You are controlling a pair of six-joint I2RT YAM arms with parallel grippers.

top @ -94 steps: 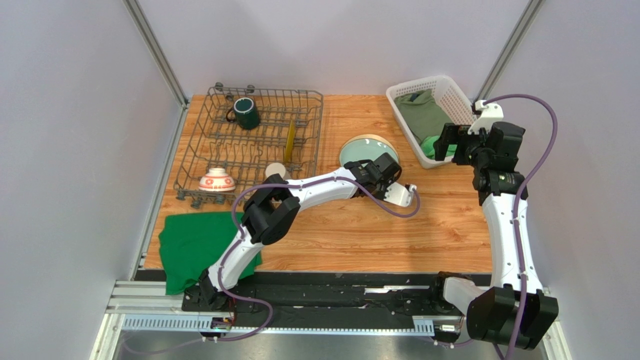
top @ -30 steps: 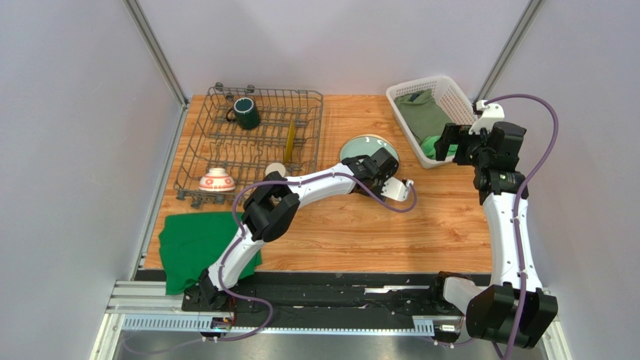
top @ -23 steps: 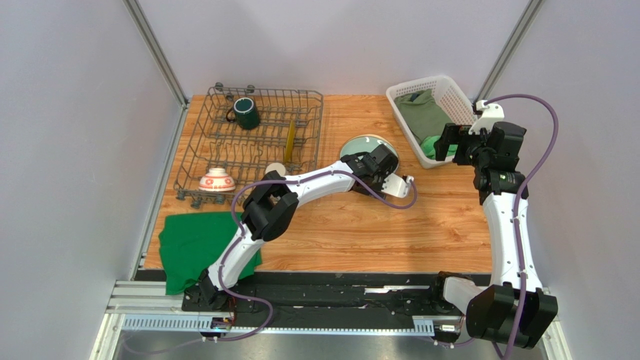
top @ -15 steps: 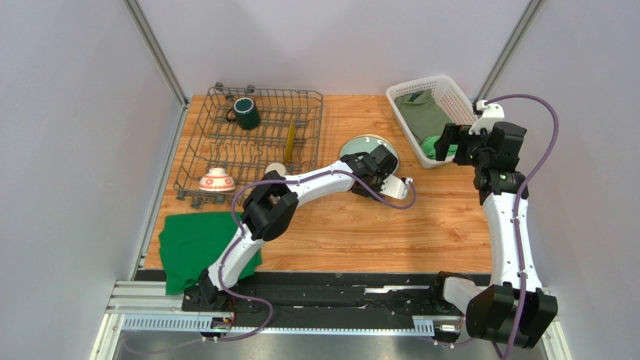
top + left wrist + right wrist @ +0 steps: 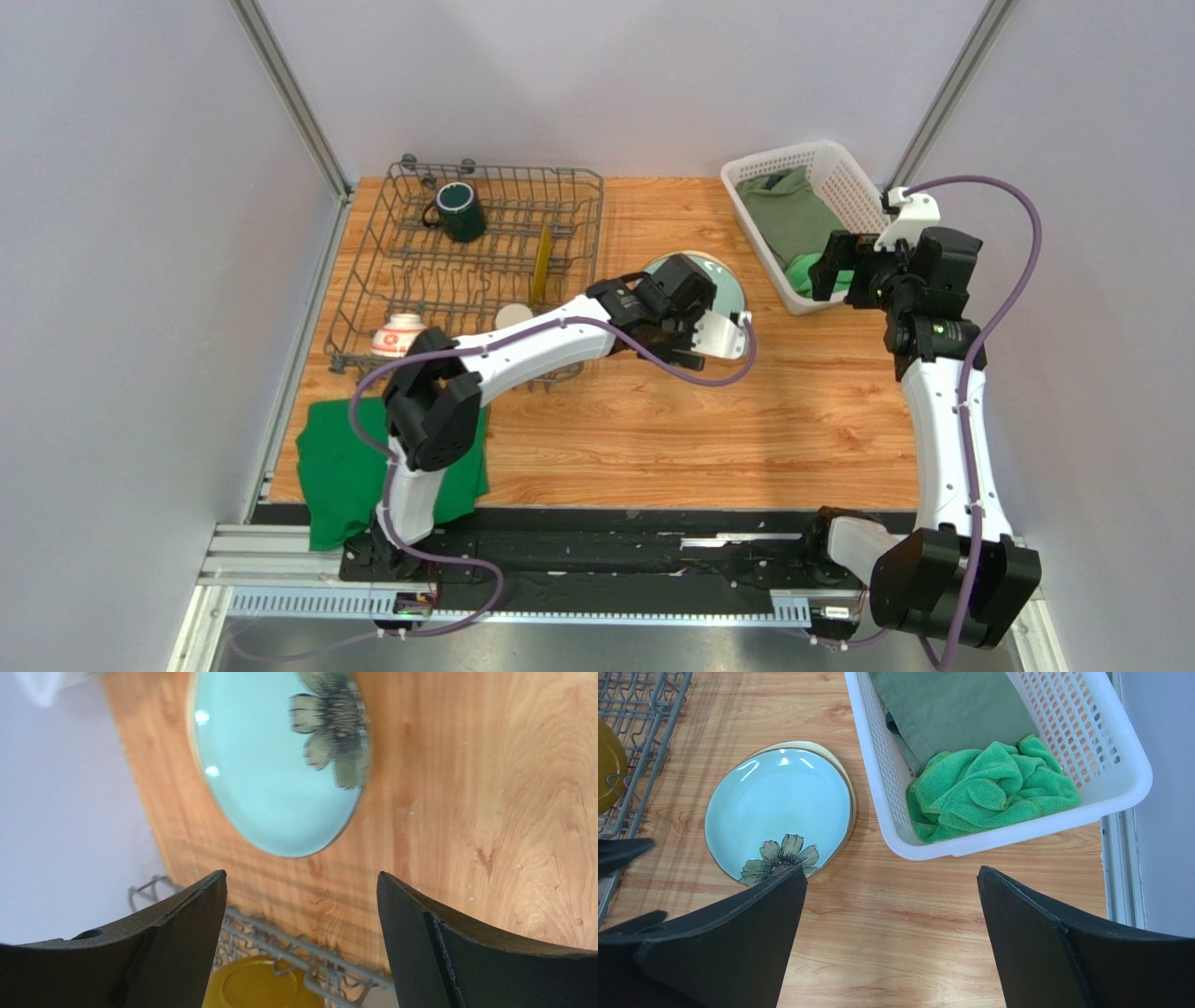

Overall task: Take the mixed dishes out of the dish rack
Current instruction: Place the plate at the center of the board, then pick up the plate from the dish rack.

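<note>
Wooden desk (image 5: 786,434) bears a dark grey wire dish rack (image 5: 368,266) and, beside it, a round pale teal plate (image 5: 779,805) lying flat. Left pincer (image 5: 302,882) hangs just by it, fingers apart; right pincer (image 5: 892,875) likewise.

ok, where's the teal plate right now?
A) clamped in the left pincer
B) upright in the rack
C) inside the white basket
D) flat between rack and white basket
D: the right wrist view shows the teal plate lying flat over the table, between the dish rack and the white basket; the left pincer is open and empty.
</note>
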